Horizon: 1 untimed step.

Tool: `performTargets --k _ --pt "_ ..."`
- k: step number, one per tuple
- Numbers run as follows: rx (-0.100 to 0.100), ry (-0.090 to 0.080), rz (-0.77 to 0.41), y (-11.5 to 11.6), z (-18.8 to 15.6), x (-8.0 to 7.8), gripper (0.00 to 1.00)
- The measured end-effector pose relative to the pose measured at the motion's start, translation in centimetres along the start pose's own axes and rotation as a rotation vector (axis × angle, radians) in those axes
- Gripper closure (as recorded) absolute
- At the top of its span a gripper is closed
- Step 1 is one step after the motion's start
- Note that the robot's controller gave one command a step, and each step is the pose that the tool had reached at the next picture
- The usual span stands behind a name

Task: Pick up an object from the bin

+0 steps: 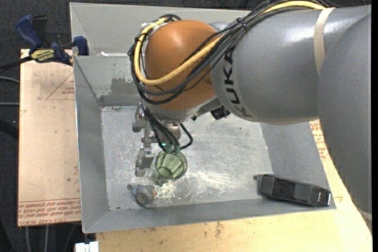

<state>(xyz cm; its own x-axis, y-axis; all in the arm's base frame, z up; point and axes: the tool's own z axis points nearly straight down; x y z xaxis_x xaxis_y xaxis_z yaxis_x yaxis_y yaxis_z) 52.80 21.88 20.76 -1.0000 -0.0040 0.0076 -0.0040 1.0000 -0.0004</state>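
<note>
Across the grey metal bin [230, 144], wide and slope-walled, I am working down at the flat floor, where the walls are funnelling whatever is loose. From the bin's right side as the camera sees it, my thick grey arm [283, 62] is reaching in over the rim. It is bending downward so that the wrist is pointing at the floor. Over the middle of the bin, the rounded orange cover [177, 65] on my wrist is hanging. Yellow and black cables are looping across it and trailing down, slack enough, I judge, to let the wrist turn.

By the bin's front wall, towards its right corner, a flat black oblong block [293, 190], rather like a remote, is lying well apart from my work, and I am giving it no attention.

Towards the bin's front-left corner, on the floor, a translucent green plastic cup [170, 166] is lying tilted with its round mouth showing. This is the thing I am over.

My gripper [144, 165] is standing low and upright at the cup's left edge. I judge it is placed there because the thin rim offers something narrow to pinch. Whether it is gaping or closed, and whether it has any hold on the cup's wall, I cannot tell, since my own cables are crossing in front.

Closest to the bin's front wall, a small grey rounded lump [143, 194] is resting among pale crumbs, near enough that it might get nudged.
</note>
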Motion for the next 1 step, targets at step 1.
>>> performTargets --k 1 --pt "-0.002 -0.008 0.004 -0.11 -0.43 -0.2 0.0"
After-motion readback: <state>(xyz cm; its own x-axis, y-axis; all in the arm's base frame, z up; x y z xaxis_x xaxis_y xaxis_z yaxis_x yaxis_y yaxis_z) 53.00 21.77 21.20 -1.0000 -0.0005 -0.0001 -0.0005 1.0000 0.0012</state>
